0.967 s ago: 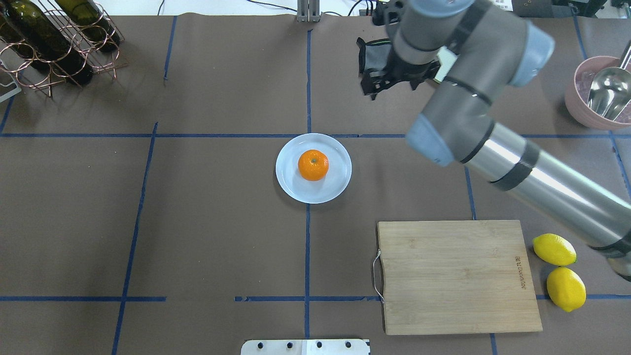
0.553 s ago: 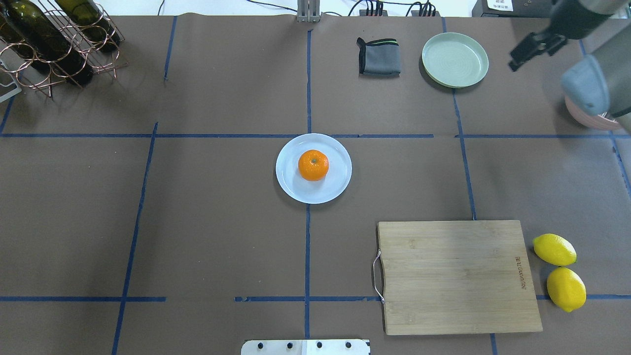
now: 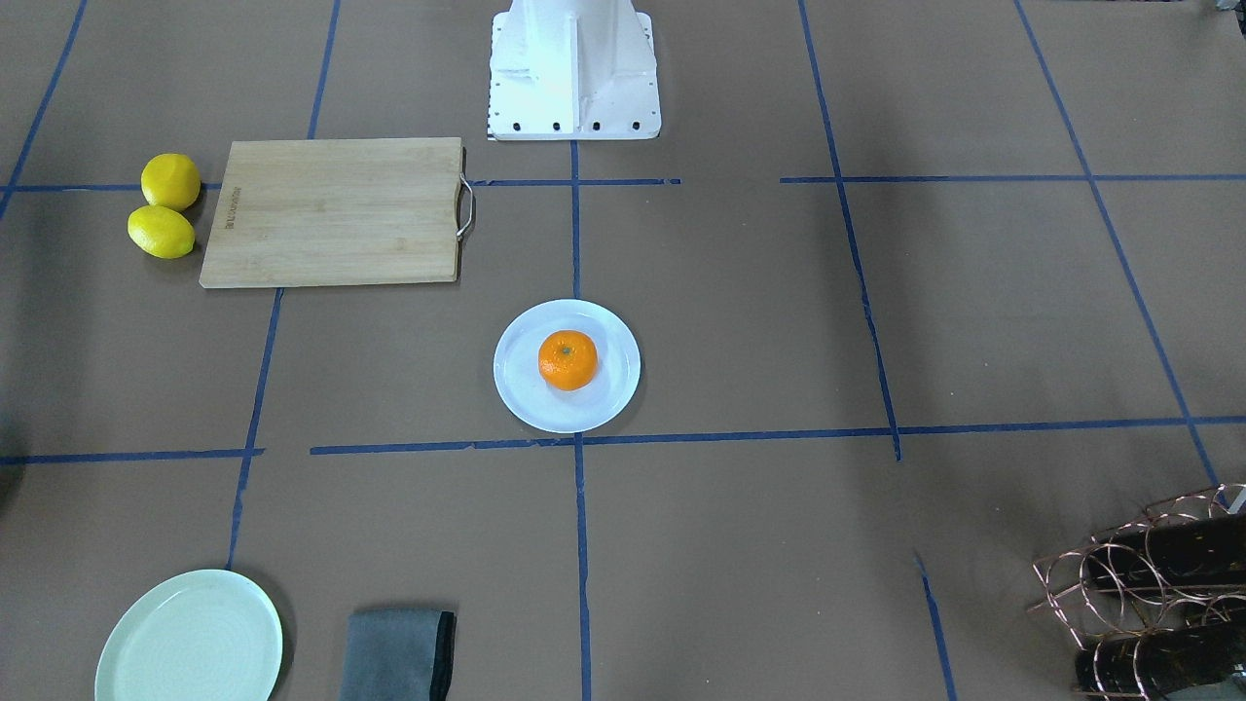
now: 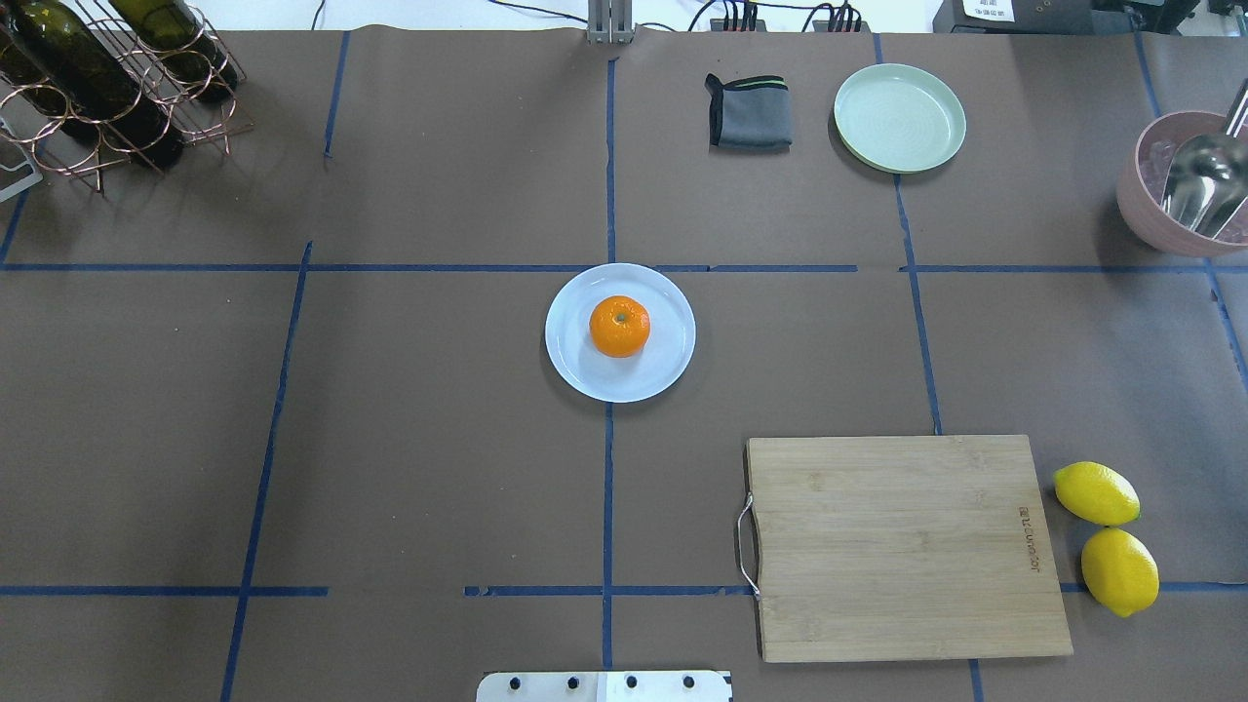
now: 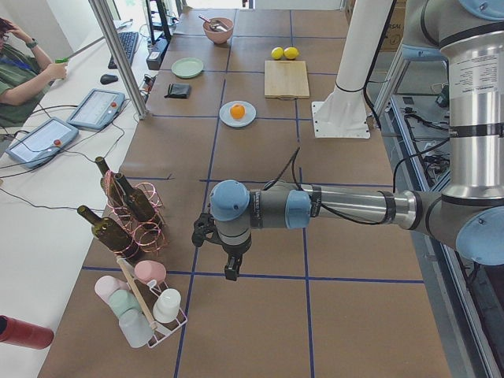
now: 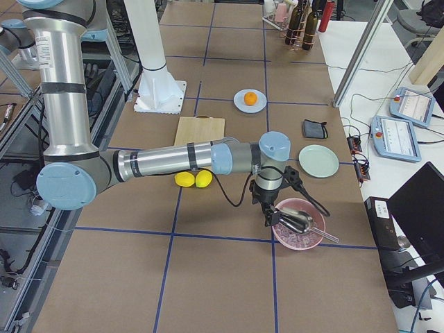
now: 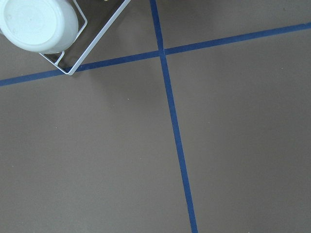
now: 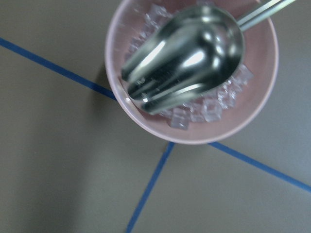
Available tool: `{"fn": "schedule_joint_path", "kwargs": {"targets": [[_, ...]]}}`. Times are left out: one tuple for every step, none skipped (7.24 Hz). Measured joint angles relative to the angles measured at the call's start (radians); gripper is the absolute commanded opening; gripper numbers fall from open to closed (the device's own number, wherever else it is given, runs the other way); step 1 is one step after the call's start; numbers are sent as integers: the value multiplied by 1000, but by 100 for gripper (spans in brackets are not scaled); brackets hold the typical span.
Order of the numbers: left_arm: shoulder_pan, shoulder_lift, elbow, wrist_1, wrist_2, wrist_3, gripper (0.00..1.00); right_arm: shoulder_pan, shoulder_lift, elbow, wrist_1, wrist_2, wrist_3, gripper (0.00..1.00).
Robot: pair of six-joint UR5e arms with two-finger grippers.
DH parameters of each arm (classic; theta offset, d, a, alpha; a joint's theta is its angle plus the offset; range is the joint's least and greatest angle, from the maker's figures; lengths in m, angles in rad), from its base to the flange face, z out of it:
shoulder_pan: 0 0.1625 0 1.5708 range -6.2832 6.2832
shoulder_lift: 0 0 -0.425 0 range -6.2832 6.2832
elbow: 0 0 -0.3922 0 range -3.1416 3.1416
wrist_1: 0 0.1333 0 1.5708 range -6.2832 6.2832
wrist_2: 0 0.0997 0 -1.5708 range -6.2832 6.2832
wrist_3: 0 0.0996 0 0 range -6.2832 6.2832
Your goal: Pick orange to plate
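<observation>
Overhead exterior: the orange (image 4: 619, 326) is sitting on the plate (image 4: 585, 378), stem dot facing up.
It is resting just off the plate's centre, with rim showing all round it; being round, it is showing no long axis. Bare brown table is lying open around the plate, the cutting board (image 4: 902, 546) well apart from it. The left gripper (image 5: 230, 272) and right gripper (image 6: 267, 218) are hanging far from the plate, showing in side views only; whether either is wide or narrow I cannot tell.

Small, round, bright orange (image 4: 619, 327), dimpled, green stem dot upward, resting near the middle of round white plate (image 4: 585, 376), flat mid-desk (image 4: 439, 390) over a blue tape line (image 4: 606, 487).
</observation>
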Motion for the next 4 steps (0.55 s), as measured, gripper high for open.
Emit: {"fn": "schedule_joint_path", "kwargs": {"targets": [[0,0,-3,0,0,0,100,22,-32,-17,2,0,-2,100],[-1,6,-13,0,1,0,100,34,-62,-26,3,9,1,100],[-1,13,-27,0,1,0,100,40,-84,-30,4,31,8,100],[-1,16,-37,0,1,0,100,42,-93,-32,4,58,11,100]]}}
